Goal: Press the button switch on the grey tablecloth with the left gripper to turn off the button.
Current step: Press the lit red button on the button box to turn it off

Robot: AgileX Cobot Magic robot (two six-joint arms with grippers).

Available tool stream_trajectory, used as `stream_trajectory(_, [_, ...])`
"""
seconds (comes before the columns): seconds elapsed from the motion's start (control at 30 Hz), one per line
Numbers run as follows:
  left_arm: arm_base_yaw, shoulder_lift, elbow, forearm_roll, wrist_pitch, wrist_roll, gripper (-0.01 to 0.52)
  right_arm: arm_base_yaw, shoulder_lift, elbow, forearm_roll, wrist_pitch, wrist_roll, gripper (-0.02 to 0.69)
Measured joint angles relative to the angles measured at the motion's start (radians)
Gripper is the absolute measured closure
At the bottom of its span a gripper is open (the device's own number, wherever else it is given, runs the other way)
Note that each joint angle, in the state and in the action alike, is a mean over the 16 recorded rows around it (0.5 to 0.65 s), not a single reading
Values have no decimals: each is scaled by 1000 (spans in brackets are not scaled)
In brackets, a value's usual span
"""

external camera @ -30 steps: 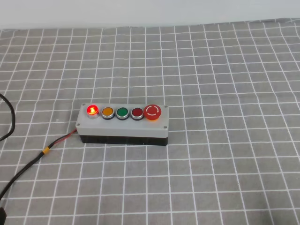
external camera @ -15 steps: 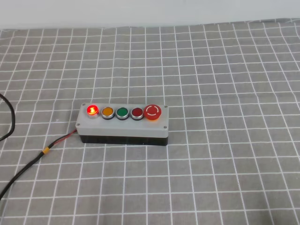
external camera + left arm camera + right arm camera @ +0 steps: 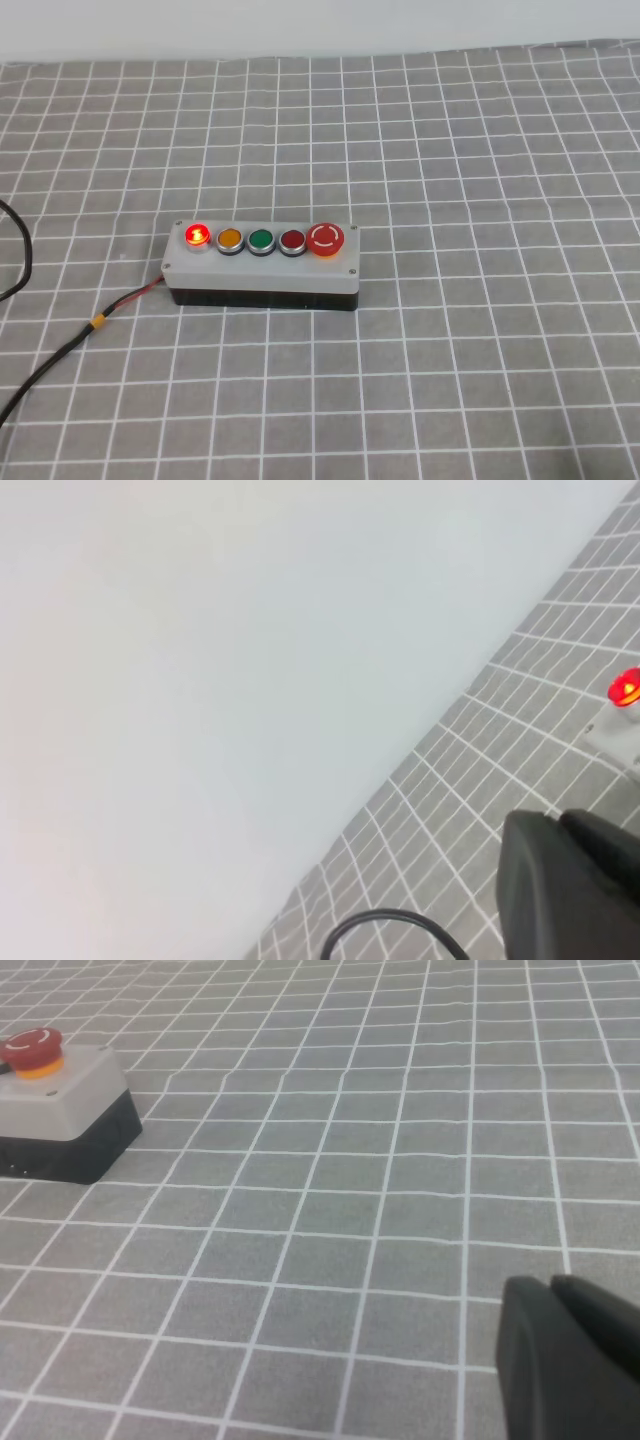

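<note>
— One grey tablecloth covers nearly everything in the high view, ruled in thin white lines making small squares, with a pale wall along its far edge. What sits on it?

— Only the button switch, a long light-grey box on a black base, lying left of the middle with its long side running across the view. A red wire leaves its left end, joins a black cable and runs off toward the lower left corner.

— And the buttons?

— Five in a row along the top. From the left: the button that matters, small, bright red and lit inside a silver collar; then orange, green, a darker red, and a big red mushroom cap with white marks at the right end.

— Where is the left gripper?

— Not in the high view at all. Its own wrist camera shows just a black bulk at the lower right, aimed mostly at the wall, with the glowing red button far off at the right edge, well apart from it. Whether the claw is spread or closed I cannot tell; nothing shows in its grasp.

— The right gripper?

— Same story: a black shape low in its wrist view, over bare cloth, the mushroom end of the box well away at upper left. Its opening cannot be judged either
</note>
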Motion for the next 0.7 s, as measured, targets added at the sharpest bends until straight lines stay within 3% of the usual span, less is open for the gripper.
stream_trajectory(0.2, [0, 125, -93, 13, 50, -60, 517, 0, 0, 0, 0, 0, 0, 681])
stream_trajectory(0.37, [0, 359, -253, -55, 186, -103, 517, 0, 0, 0, 0, 0, 0, 681])
stream_trajectory(0.53, [0, 691, -478, -209, 378, -87, 517, 0, 0, 0, 0, 0, 0, 681])
stream_trajectory(0.7, [0, 1030, -719, -471, 593, 23, 517, 0, 0, 0, 0, 0, 0, 681])
